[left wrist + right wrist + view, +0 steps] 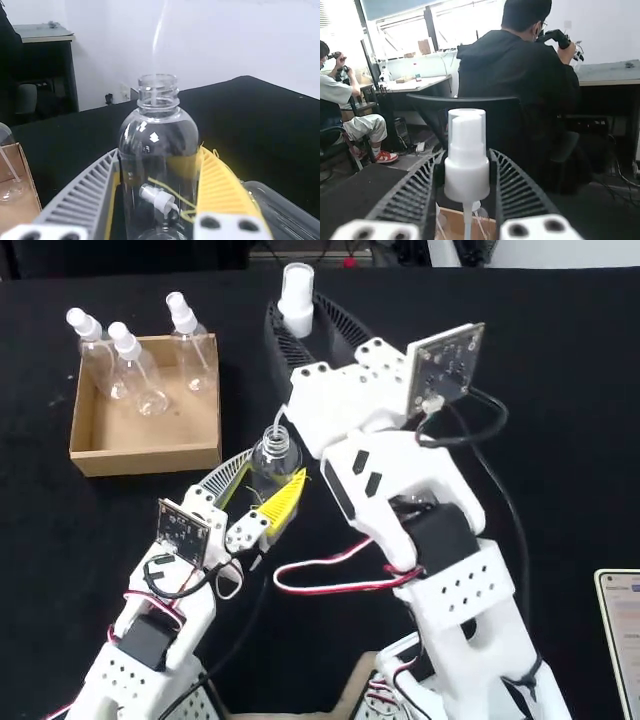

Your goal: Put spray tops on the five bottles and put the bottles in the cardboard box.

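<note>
- Capping is judged to be the step in hand. The left gripper (273, 468) has its grey and yellow jaws pressed against the sides of an uncapped clear bottle (157, 145), held upright just off the near right corner of the cardboard box (145, 456).
- The right gripper (466, 160) pinches a white spray top (466, 150) between its black jaws. It sits to the right of the box's far edge, beyond the held bottle.
- The top's thin dip tube (159, 30) slants down to the bottle's open neck, and its tip appears to be just inside the mouth.
- Three bottles (140, 370) with tops on lie inside the box, so this looks like the fourth of the five.
- The next move likely calls for lowering the top straight along the tube until its collar meets the threads, then turning it tight while the left arm holds the bottle. A tilted approach could bend the tube or cross the thread.
- No label or print can be made out on the bottles or the box. A screen (620, 630) far to the right of the box carries text too small to read.
</note>
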Controlling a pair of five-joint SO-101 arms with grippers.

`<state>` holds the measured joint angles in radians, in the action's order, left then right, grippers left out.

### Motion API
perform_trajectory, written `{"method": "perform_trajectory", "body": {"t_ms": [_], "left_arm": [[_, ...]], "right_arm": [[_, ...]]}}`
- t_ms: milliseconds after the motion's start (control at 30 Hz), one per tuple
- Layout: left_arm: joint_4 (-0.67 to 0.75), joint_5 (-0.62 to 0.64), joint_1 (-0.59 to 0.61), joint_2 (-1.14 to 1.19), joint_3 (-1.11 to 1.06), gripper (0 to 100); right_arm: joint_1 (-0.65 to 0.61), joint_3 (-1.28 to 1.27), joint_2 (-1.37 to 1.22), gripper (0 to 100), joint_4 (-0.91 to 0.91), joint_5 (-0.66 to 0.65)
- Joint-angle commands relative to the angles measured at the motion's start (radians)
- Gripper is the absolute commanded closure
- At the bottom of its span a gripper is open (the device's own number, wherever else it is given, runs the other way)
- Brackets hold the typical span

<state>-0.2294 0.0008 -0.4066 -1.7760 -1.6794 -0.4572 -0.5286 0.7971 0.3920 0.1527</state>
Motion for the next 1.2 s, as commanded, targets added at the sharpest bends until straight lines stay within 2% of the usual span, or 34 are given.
{"method": "perform_trajectory", "body": {"t_ms": [0, 200, 500, 633, 1167], "left_arm": [[0.003, 0.012, 0.007, -0.021, -0.021, 88], [0.000, 0.012, 0.007, -0.017, -0.021, 88], [0.002, 0.012, 0.007, -0.015, -0.021, 88], [0.000, 0.012, 0.007, -0.015, -0.021, 88], [-0.003, 0.012, 0.007, -0.014, -0.021, 88]], "right_arm": [[-0.017, 0.016, 0.031, 95.6, 0.066, -0.009], [-0.081, 0.007, 0.101, 95.6, 0.157, -0.009], [-0.080, -0.033, 0.134, 95.6, 0.322, -0.044], [-0.081, -0.099, 0.165, 95.6, 0.322, -0.141], [-0.086, -0.314, 0.288, 95.4, 0.324, -0.149]]}}
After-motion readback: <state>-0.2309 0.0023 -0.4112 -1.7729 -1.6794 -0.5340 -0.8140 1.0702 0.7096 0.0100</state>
